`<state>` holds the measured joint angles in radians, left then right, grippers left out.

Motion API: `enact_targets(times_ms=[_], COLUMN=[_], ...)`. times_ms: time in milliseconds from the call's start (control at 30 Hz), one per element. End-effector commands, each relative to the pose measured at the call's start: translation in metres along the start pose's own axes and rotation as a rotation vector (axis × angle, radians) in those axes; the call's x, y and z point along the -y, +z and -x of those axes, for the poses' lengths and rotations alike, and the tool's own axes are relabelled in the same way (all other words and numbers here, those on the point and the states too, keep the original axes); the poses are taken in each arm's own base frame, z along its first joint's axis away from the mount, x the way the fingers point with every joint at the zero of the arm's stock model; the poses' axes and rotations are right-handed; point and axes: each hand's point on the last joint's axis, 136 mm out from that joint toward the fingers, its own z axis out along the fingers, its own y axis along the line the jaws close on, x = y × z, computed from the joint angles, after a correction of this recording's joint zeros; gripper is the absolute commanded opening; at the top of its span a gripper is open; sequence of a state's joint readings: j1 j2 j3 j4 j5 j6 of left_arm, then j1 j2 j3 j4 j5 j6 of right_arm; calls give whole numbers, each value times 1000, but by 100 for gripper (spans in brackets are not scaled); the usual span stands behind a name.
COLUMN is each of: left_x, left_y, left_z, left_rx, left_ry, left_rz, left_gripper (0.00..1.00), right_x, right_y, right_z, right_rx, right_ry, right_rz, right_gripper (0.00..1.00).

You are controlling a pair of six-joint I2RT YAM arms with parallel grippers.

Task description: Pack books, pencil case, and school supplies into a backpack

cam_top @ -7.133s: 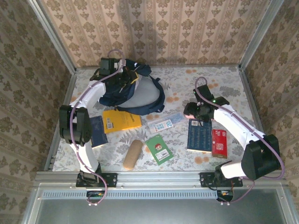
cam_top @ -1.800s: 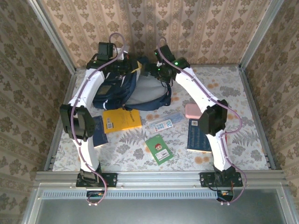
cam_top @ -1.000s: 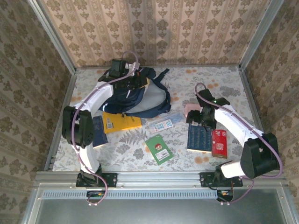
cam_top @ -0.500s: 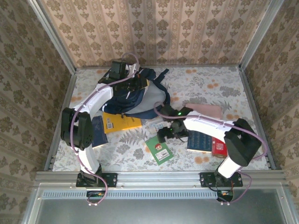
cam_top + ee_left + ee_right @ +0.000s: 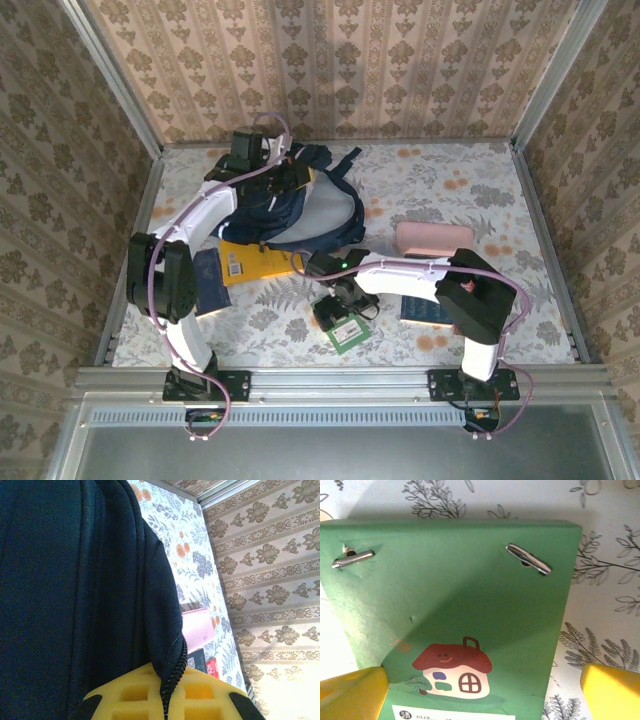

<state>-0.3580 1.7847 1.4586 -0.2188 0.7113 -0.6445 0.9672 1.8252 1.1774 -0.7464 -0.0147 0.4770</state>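
Over the last half second the right gripper [image 5: 337, 304] has swung left and lower in the frame, to sit over the green book [image 5: 350, 336]. Its wrist view adds that the yellow pads [image 5: 351, 694] are spread wide and hold nothing, with the book's house mark between them. The left gripper [image 5: 288, 178] is at the backpack [image 5: 325, 212], upper left of centre. Its wrist view shows fingers [image 5: 127, 697] clamped on the navy zip edge, with the pink box [image 5: 196, 624] beyond.
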Motion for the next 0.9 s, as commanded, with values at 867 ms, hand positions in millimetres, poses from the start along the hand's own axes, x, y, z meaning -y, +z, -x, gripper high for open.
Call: enact_targets(times_ms=[867], left_x=[7], left_y=[-9], left_z=[9], left_rx=[32], left_ry=[15], left_rz=[-23], left_gripper=[0], right_x=[-19], right_y=[-14], right_z=[-3], right_rx=[54], right_ry=[-126], right_rz=[-15], right_gripper=[100])
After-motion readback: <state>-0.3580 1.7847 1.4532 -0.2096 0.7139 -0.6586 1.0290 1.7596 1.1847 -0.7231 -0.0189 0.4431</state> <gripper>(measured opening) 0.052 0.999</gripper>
